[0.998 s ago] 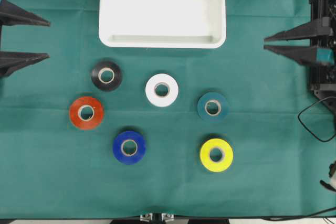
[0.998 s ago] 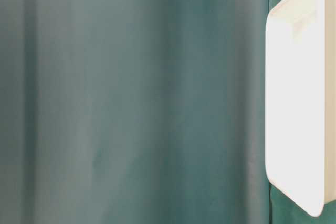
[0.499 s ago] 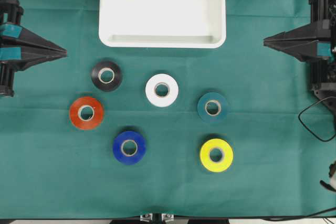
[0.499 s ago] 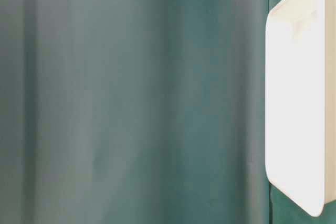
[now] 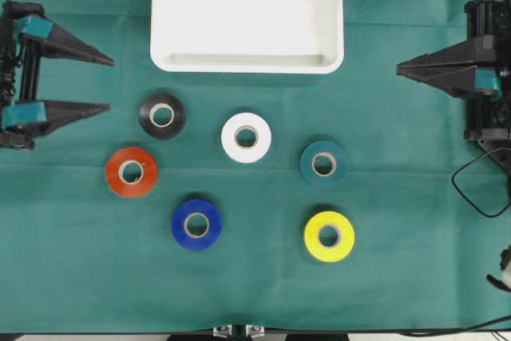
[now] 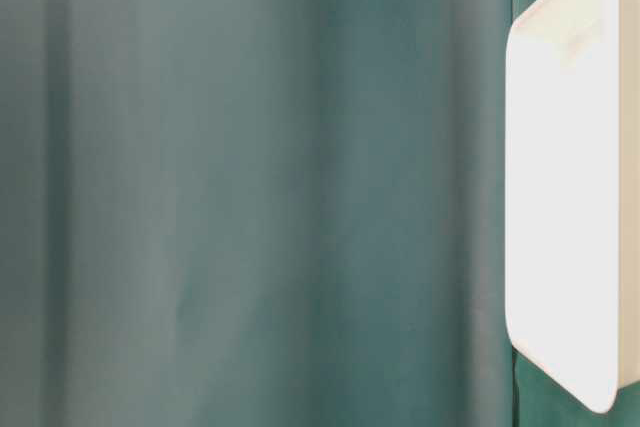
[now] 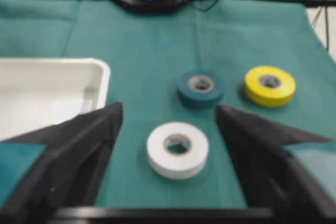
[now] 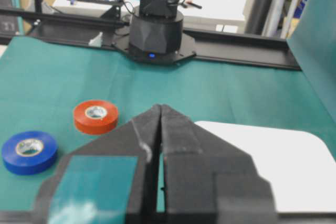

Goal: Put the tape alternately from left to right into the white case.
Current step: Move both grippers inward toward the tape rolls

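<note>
The left hand [image 5: 110,84] gapes empty just left of the black tape roll [image 5: 162,115], apparently readying a grasp, while the right hand [image 5: 398,69] sits pinched closed.

Black pointed hands [image 5: 109,84], teal patches

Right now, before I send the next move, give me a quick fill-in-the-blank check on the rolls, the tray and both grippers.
1. The white tray holds ___ rolls.
2. The left gripper has its jaws ___.
3. The right gripper has its jaws ___.
4. The roll nearest the left gripper is the ___ one.

Missing words: no (zero); open; shut; black
</note>
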Robot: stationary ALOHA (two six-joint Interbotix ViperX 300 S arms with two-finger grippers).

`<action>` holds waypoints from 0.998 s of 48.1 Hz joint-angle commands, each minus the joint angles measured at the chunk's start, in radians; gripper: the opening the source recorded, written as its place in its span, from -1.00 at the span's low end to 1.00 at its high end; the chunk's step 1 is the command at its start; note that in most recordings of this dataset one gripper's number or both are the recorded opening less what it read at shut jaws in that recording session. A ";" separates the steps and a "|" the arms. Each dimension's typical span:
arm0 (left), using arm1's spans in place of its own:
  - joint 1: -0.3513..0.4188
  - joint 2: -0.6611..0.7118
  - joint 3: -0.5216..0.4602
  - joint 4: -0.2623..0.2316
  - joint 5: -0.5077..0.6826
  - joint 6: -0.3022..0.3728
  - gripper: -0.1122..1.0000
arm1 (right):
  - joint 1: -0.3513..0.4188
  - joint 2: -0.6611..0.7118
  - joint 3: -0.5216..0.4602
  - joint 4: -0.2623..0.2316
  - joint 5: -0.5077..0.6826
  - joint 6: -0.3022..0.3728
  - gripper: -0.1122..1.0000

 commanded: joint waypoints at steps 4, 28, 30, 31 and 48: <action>-0.005 0.008 -0.026 -0.003 -0.002 0.000 0.37 | -0.002 0.018 -0.012 -0.002 -0.006 0.002 -0.16; -0.005 0.009 -0.040 -0.003 0.054 -0.002 0.71 | 0.000 0.021 -0.012 0.002 -0.002 0.040 0.64; -0.005 0.009 -0.044 -0.003 0.064 -0.002 0.71 | -0.002 0.025 -0.017 0.002 0.003 0.046 0.64; -0.005 0.009 -0.046 -0.005 0.069 -0.002 0.71 | 0.000 0.026 -0.017 0.000 0.006 0.048 0.64; -0.005 0.126 -0.124 -0.005 0.156 -0.003 0.71 | 0.000 0.095 -0.071 0.000 0.074 0.058 0.64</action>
